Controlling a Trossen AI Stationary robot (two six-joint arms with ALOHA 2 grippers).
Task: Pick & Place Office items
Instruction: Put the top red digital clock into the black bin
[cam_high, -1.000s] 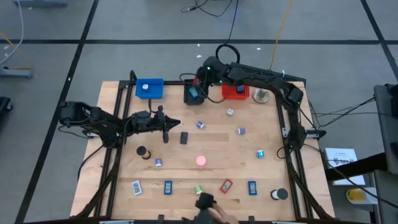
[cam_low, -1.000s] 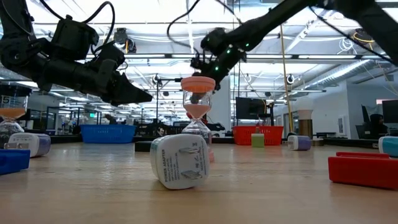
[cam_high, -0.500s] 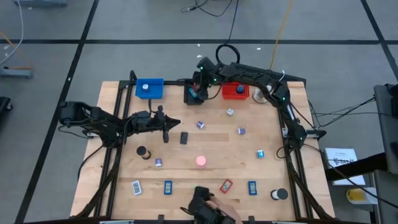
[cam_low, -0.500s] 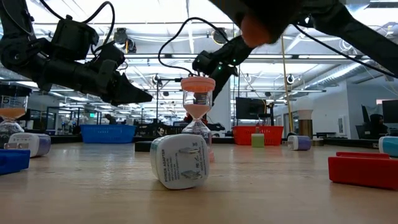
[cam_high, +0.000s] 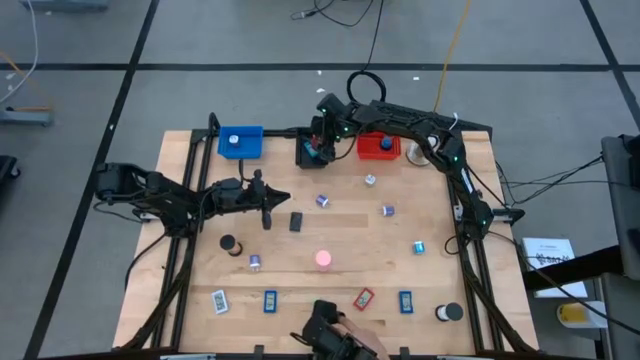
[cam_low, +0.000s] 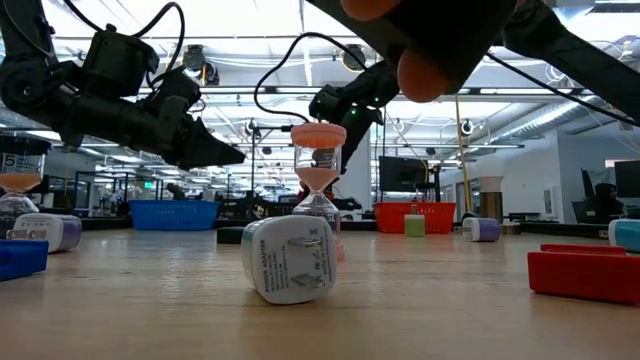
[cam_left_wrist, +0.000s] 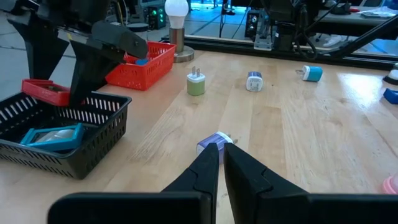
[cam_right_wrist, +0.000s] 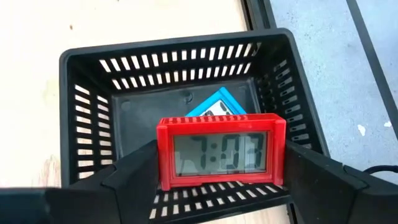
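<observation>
My right gripper (cam_high: 318, 140) hangs over the black basket (cam_right_wrist: 87, 118) at the table's far edge, shut on a red digital clock (cam_right_wrist: 221, 152). A teal clock (cam_right_wrist: 214, 102) lies on the basket floor beneath it. My left gripper (cam_high: 286, 197) hovers shut above the table's left middle, its fingertips (cam_left_wrist: 219, 149) pointing at a small purple cylinder (cam_left_wrist: 214, 142) that rests on the wood. Other small office items lie scattered: a black rectangle (cam_high: 296, 222), a pink hourglass (cam_high: 323, 260), blue rectangles (cam_high: 270, 300) and a white charger (cam_low: 290, 258). My right gripper pinches the red clock between its two fingers, one finger (cam_right_wrist: 134, 168) on the clock's one short end (cam_right_wrist: 163, 155) and the other on the opposite end (cam_right_wrist: 281, 152). The fingers come from above, pointing down. The clock is lifted clear over the basket, its display facing up.
A blue tray (cam_high: 240, 141) and a red tray (cam_high: 378, 147) flank the black basket, with a white ball-topped stand (cam_high: 420, 152) beside the red one. A person's hand (cam_high: 330, 335) reaches over the near edge and fills the low view's top (cam_low: 430, 40).
My right gripper, holding the red clock, has come down a little, over the black basket. A person's hand has come in farther over the near edge and now covers the green item there.
</observation>
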